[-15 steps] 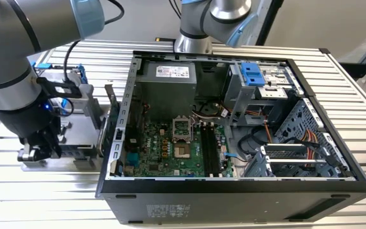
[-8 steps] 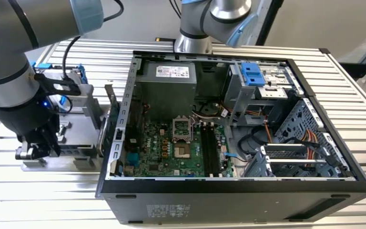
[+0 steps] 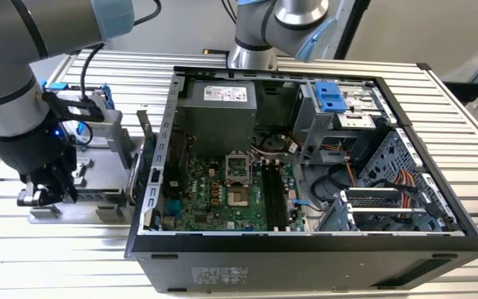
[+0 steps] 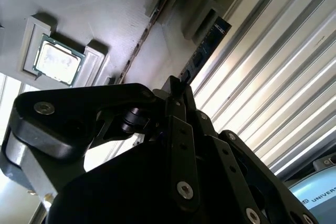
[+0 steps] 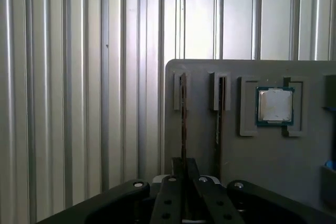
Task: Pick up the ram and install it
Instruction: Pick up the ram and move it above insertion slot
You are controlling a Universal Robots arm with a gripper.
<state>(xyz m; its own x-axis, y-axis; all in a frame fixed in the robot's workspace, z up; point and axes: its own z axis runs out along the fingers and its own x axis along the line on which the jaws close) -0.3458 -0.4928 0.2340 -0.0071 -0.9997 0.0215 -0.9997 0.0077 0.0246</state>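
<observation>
Edgewise, the ram [image 5: 182,114] hangs above a slot of the grey holder tray [image 5: 262,171]. A second memory stick [image 5: 220,108] stands between it and the CPU chip [image 5: 274,105]. I judge the ram light, stiff and thin but fragile, best taken by its flat faces along the free long edge, clear of the contacts. The claw [image 5: 184,169] looks pressed together on that edge, pinching the ram above its slot. No print on the stick is legible. The tray lies on the ribbed worktop [image 5: 79,77] beside the open computer case [image 3: 305,240], whose power supply label [image 3: 224,93] is too small to read.
</observation>
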